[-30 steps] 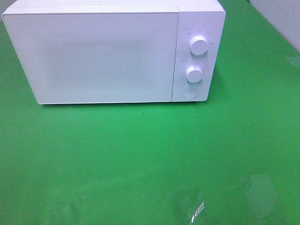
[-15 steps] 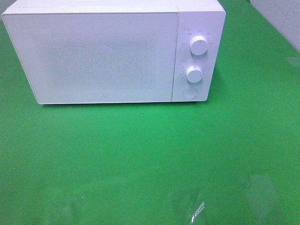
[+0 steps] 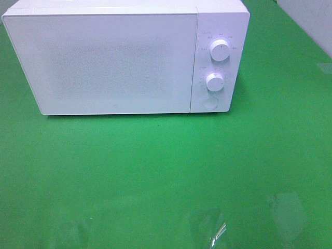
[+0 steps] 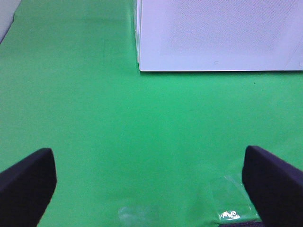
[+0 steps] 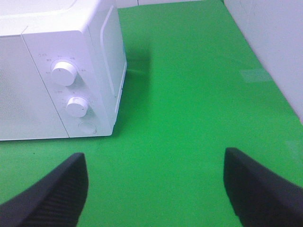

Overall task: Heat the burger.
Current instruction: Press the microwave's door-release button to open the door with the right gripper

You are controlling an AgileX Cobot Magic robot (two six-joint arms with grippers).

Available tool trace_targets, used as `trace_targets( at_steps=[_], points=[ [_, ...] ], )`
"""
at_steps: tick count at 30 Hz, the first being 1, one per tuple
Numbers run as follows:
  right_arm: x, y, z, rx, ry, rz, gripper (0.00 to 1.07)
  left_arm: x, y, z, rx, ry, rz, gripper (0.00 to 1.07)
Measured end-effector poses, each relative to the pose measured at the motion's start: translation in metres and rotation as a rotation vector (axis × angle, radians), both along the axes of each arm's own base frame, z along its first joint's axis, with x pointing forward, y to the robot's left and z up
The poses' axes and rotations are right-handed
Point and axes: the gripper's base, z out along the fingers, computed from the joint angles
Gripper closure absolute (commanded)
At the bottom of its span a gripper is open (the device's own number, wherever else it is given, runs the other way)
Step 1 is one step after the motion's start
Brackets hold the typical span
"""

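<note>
Green covering is spreading over the whole desk [image 3: 155, 171], and a white microwave [image 3: 119, 57] is standing on it toward 11 o'clock in the high view. Its door [image 3: 104, 62] is sitting shut, and its speckled, frosted window is letting nothing inside show. On the microwave's 3 o'clock side a control panel is carrying an upper knob [image 3: 220, 50], a lower knob [image 3: 214, 81] just under it at 6 o'clock, and a round button [image 3: 209, 102] below that again. The burger is showing in none of the views, so I cannot tell where it is lying. Toward 5 o'clock on the desk, shiny clear patches [image 3: 212, 231] are catching the light, well apart from the microwave. Whether they are tape or film I cannot tell. A pale wall [image 3: 311, 21] is edging the desk at 1 o'clock.

The left hand [image 4: 147, 163] is hanging over bare green, its two dark fingers [image 4: 28, 184] standing wide apart with nothing between them. The lower corner of the microwave's door is lying ahead of it. The right hand [image 5: 154, 165] is likewise spread wide and gripping nothing. Its fingers [image 5: 52, 194] are framing green desk, with both knobs and the button ahead.
</note>
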Motion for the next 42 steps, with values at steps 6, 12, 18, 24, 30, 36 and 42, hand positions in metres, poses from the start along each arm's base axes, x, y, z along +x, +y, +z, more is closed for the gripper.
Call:
trace_targets(
  at_steps=[6,12,18,24,30,36,42],
  points=[
    [0.028,0.002,-0.003,-0.001,0.015,0.007,0.31,0.000,0.000,0.000,0.000,0.000,0.000,0.06],
    [0.062,0.005,-0.010,-0.002,0.023,0.016,0.31,0.000,0.000,0.000,0.000,0.000,0.000,0.06],
    [0.090,0.008,-0.016,0.011,-0.001,0.021,0.31,0.000,0.000,0.000,0.000,0.000,0.000,0.06],
    [0.111,0.010,-0.023,0.016,-0.027,0.028,0.31,0.000,0.000,0.000,0.000,0.000,0.000,0.06],
    [0.137,0.013,-0.037,0.021,-0.063,0.038,0.31,0.000,0.000,0.000,0.000,0.000,0.000,0.06],
    [0.155,0.014,-0.052,0.027,-0.087,0.045,0.31,0.000,0.000,0.000,0.000,0.000,0.000,0.06],
    [0.156,0.017,-0.071,0.043,-0.137,0.055,0.31,0.000,0.000,0.000,0.000,0.000,0.000,0.06]
  ],
)
